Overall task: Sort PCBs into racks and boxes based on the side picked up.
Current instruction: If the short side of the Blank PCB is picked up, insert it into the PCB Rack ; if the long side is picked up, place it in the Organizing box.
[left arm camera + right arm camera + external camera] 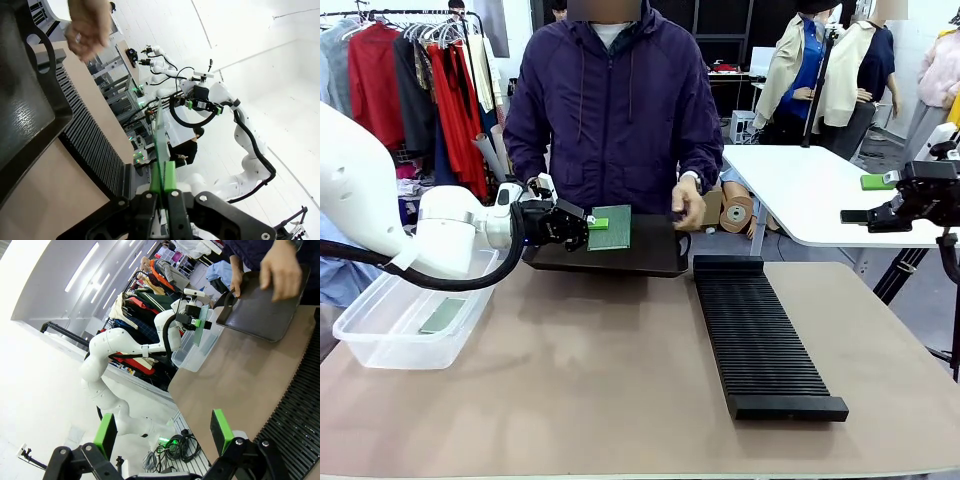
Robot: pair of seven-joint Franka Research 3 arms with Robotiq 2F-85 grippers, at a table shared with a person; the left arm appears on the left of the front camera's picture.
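Front view, two PCBs [610, 228], one rack [760, 335], one box [386, 350]

**Q:** Where does the front view stand?
**A:** It is fixed at the robot's edge of the table [580, 390], between the arms. It faces the person [615, 110] at the far side and takes in the whole tabletop.

**Q:** And the left wrist view?
**A:** It looks along the left gripper [162, 172], so near that the PCB [157, 145] between the fingers is seen edge-on. The view is rolled, so the rack [90, 145] and tray [25, 115] run slantwise. The right arm [220, 94] stands farther off.

**Q:** The right wrist view?
**A:** It looks from beside the table, past the right gripper [162, 422], towards the left arm [120, 347].

**Q:** What do the views share?
**A:** All three show the rack, the tray and the person's hand [282, 270]. The two wrist views face each other.
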